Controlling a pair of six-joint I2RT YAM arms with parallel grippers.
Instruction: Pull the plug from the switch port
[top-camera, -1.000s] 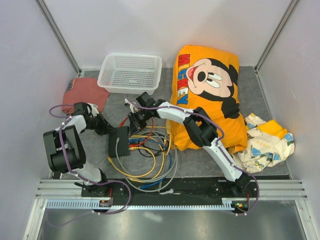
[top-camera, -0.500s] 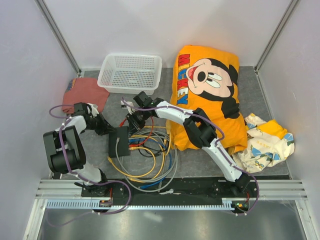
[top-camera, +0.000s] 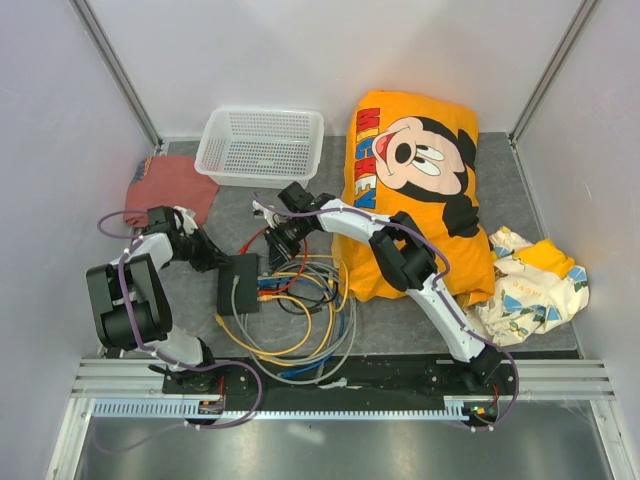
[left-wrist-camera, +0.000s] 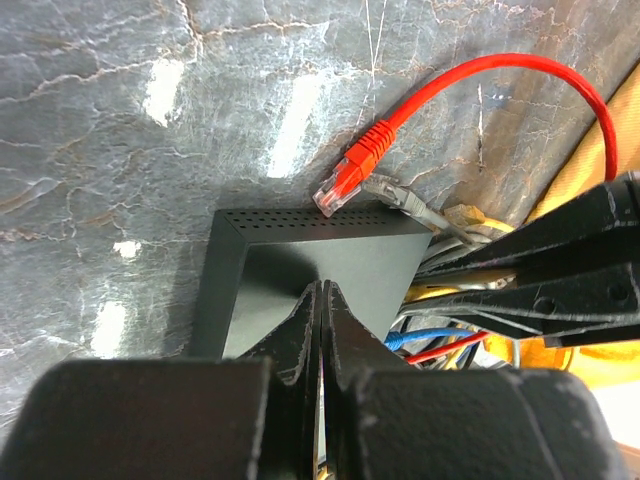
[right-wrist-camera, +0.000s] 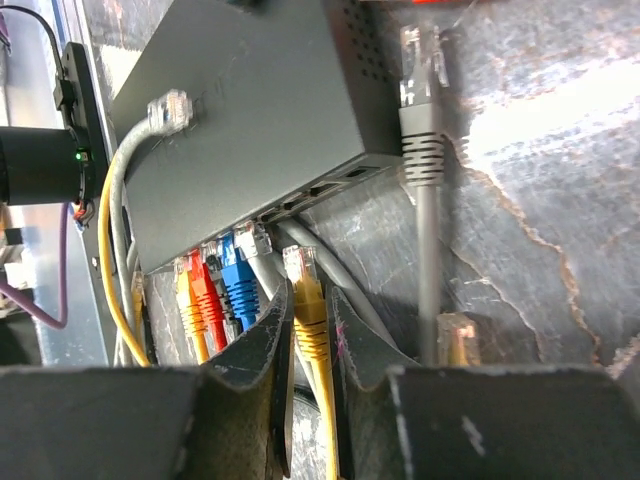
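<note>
The switch (top-camera: 238, 283) is a flat black box lying left of the cable tangle. In the right wrist view, blue, red, orange and grey plugs sit in the socket row of the switch (right-wrist-camera: 250, 120). My right gripper (right-wrist-camera: 309, 297) is shut on a yellow plug (right-wrist-camera: 301, 268), whose clear tip is out of the sockets, a short gap from them. It also shows in the top view (top-camera: 277, 247), right of the switch's far end. My left gripper (left-wrist-camera: 320, 290) is shut and empty, its tips on the top of the switch (left-wrist-camera: 350, 250); the top view shows it (top-camera: 212, 262) at the switch's left.
A loose red plug (left-wrist-camera: 350, 175) and a loose grey plug (right-wrist-camera: 422, 60) lie by the switch's far end. Coiled cables (top-camera: 295, 320) spread to its right. A white mesh basket (top-camera: 262, 145), a red cloth (top-camera: 170, 185), an orange Mickey cushion (top-camera: 415, 180) and a patterned cloth (top-camera: 530, 280) lie around.
My right gripper first shifted left, then drew back to the right, away from the switch's far end. The left arm and the switch stayed put.
</note>
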